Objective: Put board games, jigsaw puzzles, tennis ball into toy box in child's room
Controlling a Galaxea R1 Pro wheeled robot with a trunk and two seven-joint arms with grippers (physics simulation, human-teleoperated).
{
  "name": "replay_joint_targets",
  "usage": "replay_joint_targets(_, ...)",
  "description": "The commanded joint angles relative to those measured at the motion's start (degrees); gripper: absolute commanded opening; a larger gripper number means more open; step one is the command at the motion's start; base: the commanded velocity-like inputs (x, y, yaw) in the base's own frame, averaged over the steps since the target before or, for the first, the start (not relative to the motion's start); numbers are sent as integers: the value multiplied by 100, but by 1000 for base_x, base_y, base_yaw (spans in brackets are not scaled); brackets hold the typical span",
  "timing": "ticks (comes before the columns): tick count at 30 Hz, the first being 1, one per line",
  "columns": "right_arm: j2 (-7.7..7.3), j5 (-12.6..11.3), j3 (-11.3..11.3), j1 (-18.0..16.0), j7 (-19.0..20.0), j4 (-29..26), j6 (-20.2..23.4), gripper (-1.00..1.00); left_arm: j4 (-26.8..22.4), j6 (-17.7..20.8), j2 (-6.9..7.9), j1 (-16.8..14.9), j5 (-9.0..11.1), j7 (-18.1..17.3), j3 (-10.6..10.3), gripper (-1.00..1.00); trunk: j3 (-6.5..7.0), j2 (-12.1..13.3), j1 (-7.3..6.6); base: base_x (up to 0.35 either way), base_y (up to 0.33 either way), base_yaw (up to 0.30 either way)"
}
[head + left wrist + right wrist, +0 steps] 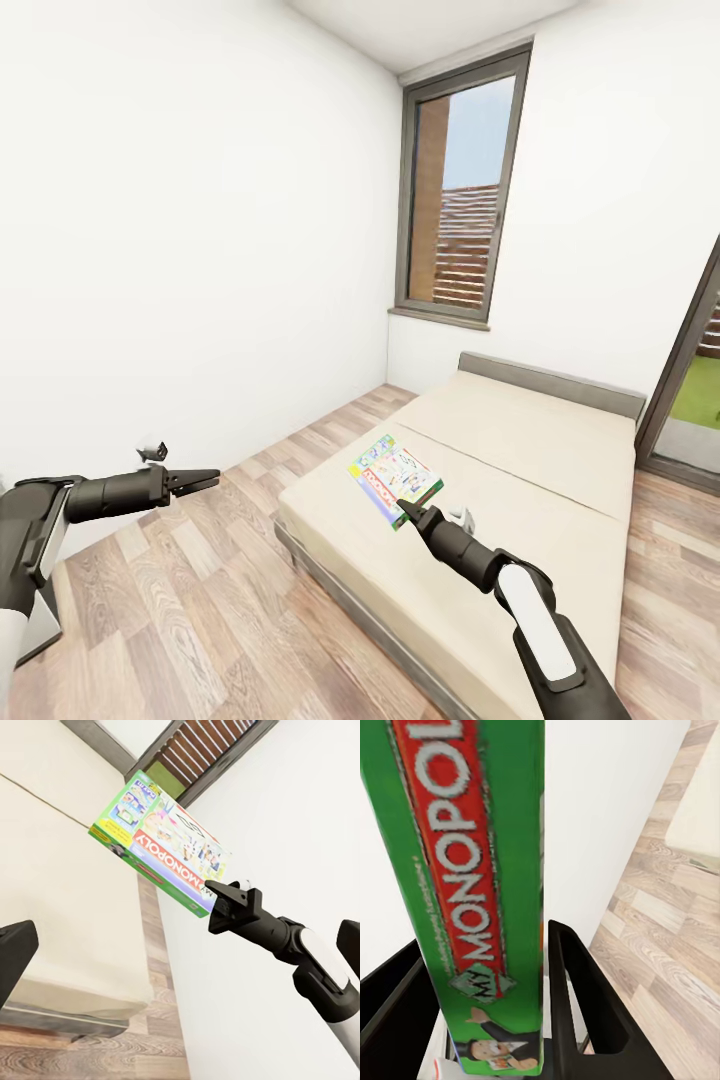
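My right gripper [406, 513] is shut on a board game [395, 478], a flat pale box with green edges and a red "Monopoly" band. I hold it by one short end, lifted and tilted over the near left part of the bed [540, 450]. The right wrist view shows its green edge [472, 892] clamped between the two black fingers [577, 997]. From the left wrist view, the same board game [161, 844] hangs in the air in my right gripper [217, 904]. My left gripper [205, 480] hovers open over the floor beside the bed, holding nothing.
The beige mattress has a grey headboard [550, 380] at the far end. A tall window [460, 190] and a glass door [690, 400] stand behind it. Wood floor [200, 600] runs between the bed and the white wall on the left.
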Motion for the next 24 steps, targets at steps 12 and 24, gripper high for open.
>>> replay_joint_targets(12,-2,4,63,-4,10,-1,-99,-100,-2,60,-1,-4,-17,-27,0,100,207,476,-263,0,0,0)
replay_joint_targets(24,-7,4,89,-4,9,6,-109,-100,-2,60,-34,-4,-17,43,0,100,422,958,-527,0,0,0)
